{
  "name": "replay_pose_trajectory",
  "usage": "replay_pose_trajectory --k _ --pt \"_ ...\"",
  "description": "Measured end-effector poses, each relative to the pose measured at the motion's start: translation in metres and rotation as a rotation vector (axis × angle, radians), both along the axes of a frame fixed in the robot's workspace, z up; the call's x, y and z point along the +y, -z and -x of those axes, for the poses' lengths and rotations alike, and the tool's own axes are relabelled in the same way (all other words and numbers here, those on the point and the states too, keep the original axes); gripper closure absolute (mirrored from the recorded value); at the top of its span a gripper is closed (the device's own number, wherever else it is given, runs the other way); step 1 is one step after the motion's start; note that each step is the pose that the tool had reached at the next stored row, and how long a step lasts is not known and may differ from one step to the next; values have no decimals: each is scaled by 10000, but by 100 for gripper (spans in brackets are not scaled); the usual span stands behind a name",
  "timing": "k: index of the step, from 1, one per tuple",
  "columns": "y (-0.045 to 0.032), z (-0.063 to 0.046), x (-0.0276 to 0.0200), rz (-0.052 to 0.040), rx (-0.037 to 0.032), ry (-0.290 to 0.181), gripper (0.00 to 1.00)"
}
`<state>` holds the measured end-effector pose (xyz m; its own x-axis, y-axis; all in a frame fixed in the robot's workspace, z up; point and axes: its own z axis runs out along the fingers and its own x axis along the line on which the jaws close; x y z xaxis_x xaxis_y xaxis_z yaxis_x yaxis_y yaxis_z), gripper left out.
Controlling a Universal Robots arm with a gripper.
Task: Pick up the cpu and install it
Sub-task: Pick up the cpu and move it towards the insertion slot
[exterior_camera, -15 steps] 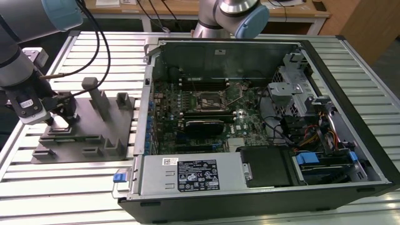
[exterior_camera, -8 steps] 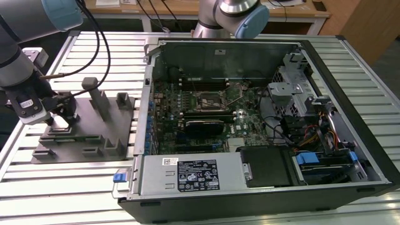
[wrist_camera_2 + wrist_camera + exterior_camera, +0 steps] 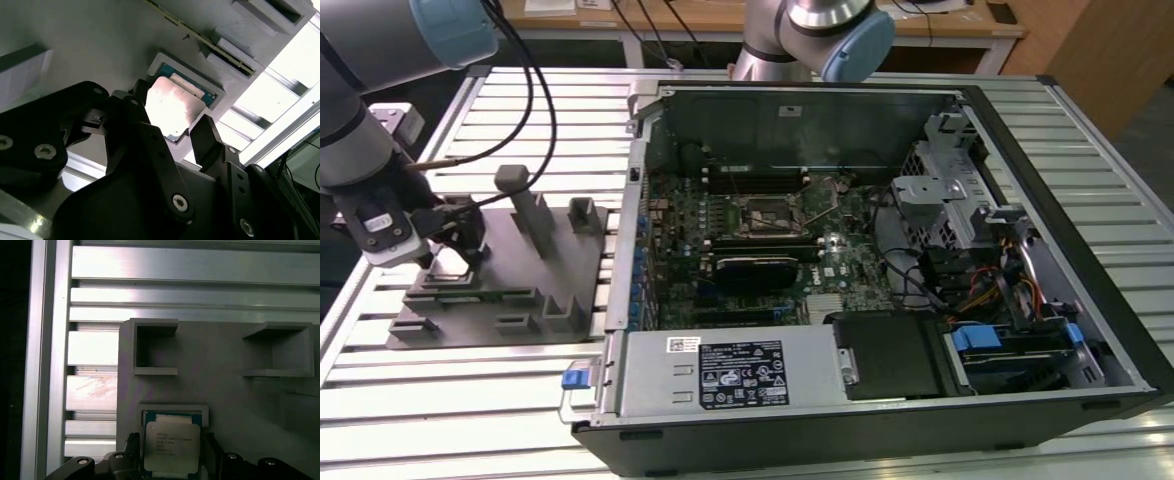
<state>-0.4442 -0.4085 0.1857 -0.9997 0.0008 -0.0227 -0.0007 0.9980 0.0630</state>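
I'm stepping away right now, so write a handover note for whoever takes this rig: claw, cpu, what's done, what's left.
Claw: open, low over the grey fixture, jaws astride the cpu; contact unclear.
Cpu: lying in its fixture pocket, not lifted.
Done: claw lined up on it.
Left: the pick-up and the install at the motherboard socket in the open computer case.

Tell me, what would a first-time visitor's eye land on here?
The opened computer case dominates the exterior view, its green motherboard laid bare. At the exterior view's left, the arm's gripper hangs over a grey fixture. In the first wrist view, a silvery cpu sits in the fixture's recess between the open fingers.
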Motion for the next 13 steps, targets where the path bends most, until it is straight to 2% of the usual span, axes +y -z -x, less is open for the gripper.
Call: replay_pose_trajectory --k 13 --pt "20 -3 0 1 1 -8 39"
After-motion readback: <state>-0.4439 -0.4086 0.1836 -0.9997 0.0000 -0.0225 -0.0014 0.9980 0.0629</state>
